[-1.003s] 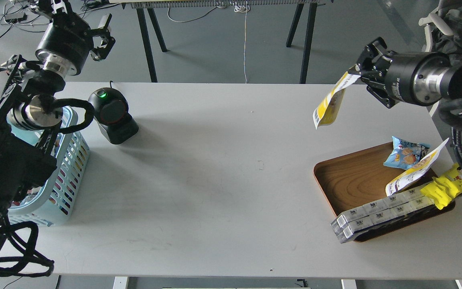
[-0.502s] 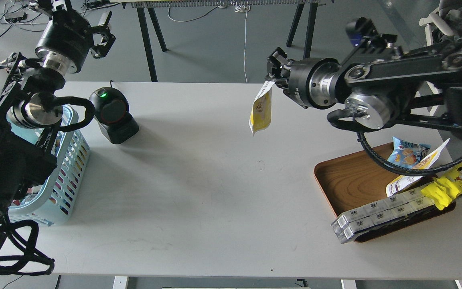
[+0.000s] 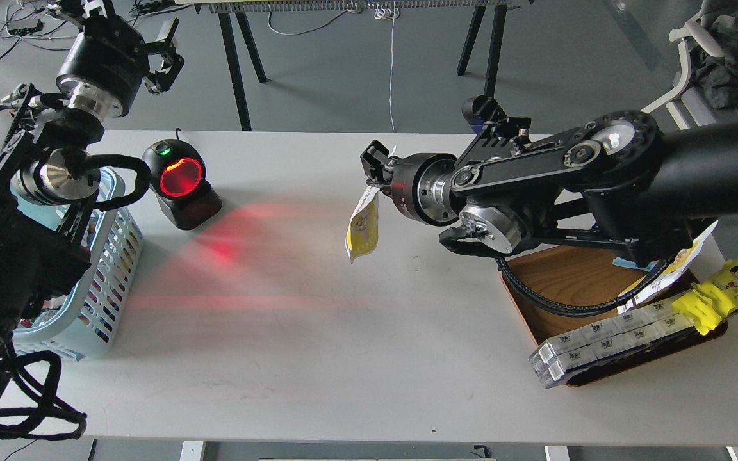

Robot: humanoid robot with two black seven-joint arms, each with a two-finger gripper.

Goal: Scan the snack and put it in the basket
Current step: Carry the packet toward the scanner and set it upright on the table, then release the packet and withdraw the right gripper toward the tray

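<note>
Head view: the snack (image 3: 362, 225) is held by its white top edge in the right hand (image 3: 375, 171), whose fingers are clamped on it, so that the pouch hangs in the air above the middle of the worktop (image 3: 318, 333), clear of the surface. It is turned towards the scanner (image 3: 180, 182), which stands well to its left and is lit red, with a red glow thrown across the worktop towards the pouch. The basket (image 3: 97, 301) sits at the left edge, beside the scanner, partly hidden by the left arm. The left hand (image 3: 161, 61) is raised above and behind the scanner; its fingers appear to be spread and nothing is held in it.

A failed read is judged the likeliest fault: the pouch hangs nearly edge-on and limp (the barcode side cannot be made out), so the beam may miss the code. The grip is taken on a thin margin only, so a slip during the carry to the basket is possible, and the scanner could be struck on the way
</note>
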